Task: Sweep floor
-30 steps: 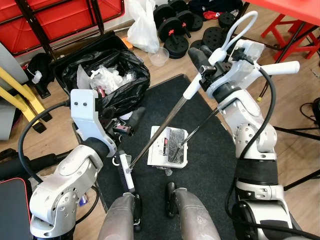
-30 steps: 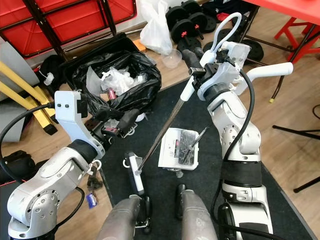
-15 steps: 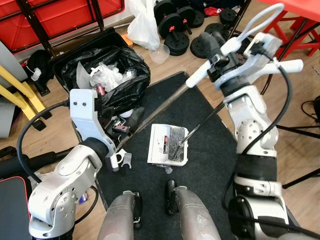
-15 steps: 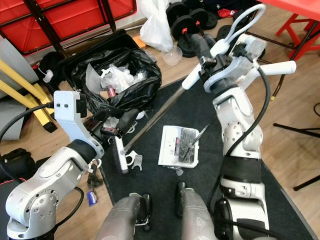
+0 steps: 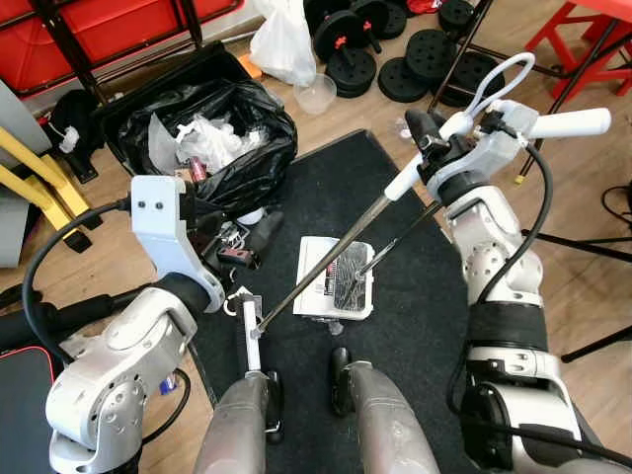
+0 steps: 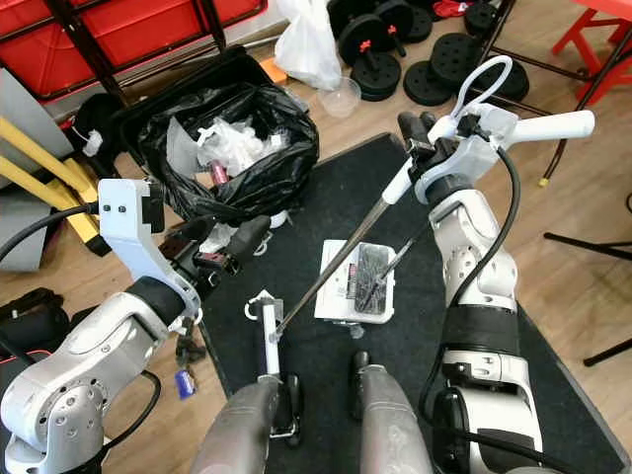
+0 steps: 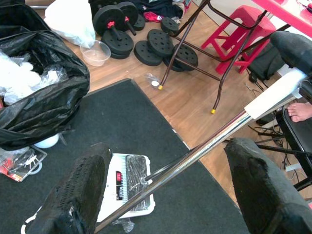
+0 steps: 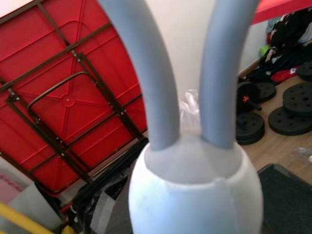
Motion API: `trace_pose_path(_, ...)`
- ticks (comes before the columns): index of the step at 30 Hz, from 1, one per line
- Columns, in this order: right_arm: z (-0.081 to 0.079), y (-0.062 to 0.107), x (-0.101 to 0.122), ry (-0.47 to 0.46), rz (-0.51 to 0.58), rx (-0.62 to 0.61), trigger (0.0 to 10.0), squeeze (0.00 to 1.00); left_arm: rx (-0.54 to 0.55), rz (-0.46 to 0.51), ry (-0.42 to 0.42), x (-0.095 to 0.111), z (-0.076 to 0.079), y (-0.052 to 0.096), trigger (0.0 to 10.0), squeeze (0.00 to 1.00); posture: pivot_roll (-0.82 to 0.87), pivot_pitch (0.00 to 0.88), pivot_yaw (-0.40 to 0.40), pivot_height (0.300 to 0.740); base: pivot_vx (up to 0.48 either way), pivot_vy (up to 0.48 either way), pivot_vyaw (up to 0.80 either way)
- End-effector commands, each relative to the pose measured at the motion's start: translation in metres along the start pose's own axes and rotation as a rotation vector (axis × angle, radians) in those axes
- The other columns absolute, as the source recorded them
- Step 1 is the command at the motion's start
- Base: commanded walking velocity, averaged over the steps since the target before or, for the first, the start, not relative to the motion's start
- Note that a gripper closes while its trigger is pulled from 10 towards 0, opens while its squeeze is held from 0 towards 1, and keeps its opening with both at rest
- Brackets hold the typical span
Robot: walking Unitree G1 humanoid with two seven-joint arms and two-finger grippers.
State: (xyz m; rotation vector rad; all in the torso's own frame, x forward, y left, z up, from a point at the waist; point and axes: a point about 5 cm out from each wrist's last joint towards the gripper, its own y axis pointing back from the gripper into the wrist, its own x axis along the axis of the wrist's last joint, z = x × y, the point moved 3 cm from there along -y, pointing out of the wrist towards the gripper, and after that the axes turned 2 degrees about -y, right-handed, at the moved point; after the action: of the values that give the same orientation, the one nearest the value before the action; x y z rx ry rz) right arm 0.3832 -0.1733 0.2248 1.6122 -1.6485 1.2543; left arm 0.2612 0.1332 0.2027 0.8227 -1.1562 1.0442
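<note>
The black floor mat [image 5: 395, 296] covers the middle of the wood floor [image 5: 326, 123]. At its far left corner stands the bin with a black bag [image 5: 212, 138], filled with white rubbish; black weight plates [image 5: 420, 74] lie beyond. No lettering on any item is legible.

The white dustpan [image 5: 321, 281] lies flat on the mat, just ahead of the robot's feet, a dark, film-covered panel on its right half.

The broom [image 5: 326, 267] runs diagonally over the mat. Its white grip end is clamped in the right gripper [image 5: 425, 148], fingers pressed onto it, above the mat's far right edge. The metal shaft slopes down across the dustpan to the brush head [image 5: 249, 336], resting on the mat near the left foot.

The left gripper [image 7: 165, 190] has its fingers [image 7: 78, 195] spread wide; the shaft passes beyond them without touching
</note>
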Motion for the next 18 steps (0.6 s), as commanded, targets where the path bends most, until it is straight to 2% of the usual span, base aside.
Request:
trace_pose_path(1, 0.006, 0.004, 0.009, 0.035, 0.03, -0.017, 10.0, 0.0, -0.002, -0.024, -0.003, -0.004, -0.001, 0.003, 10.0, 0.0, 0.1, 0.35, -0.046, 0.74, 0.0, 0.0, 0.0)
trace_pose_path(2, 0.006, 0.004, 0.009, 0.035, 0.03, -0.017, 10.0, 0.0, -0.002, -0.024, -0.003, -0.004, -0.001, 0.003, 10.0, 0.0, 0.1, 0.35, -0.046, 0.74, 0.0, 0.0, 0.0)
trace_pose_path(5, 0.007, 0.003, 0.025, 0.142, 0.041, -0.013, 10.0, 0.0, -0.001, -0.025, -0.004, -0.004, -0.001, 0.001, 10.0, 0.0, 0.1, 0.344, -0.049, 0.74, 0.0, 0.0, 0.0)
trace_pose_path(8, 0.007, 0.002, 0.026, 0.167, 0.038, -0.016, 10.0, 0.0, -0.001, -0.026, -0.004, -0.004, -0.001, 0.001, 10.0, 0.0, 0.1, 0.344, -0.049, 0.74, 0.0, 0.0, 0.0)
trace_pose_path(11, 0.01, 0.005, 0.034, 0.248, 0.017, -0.035, 10.0, 0.0, 0.0, -0.025, -0.001, -0.004, -0.001, 0.0, 10.0, 0.0, 0.09, 0.34, -0.05, 0.74, 0.0, 0.0, 0.0)
trace_pose_path(18, 0.009, 0.007, 0.044, 0.299, 0.012, -0.026, 10.0, 0.0, -0.001, -0.024, 0.002, -0.005, -0.001, -0.001, 10.0, 0.0, 0.08, 0.335, -0.051, 0.74, 0.0, 0.0, 0.0)
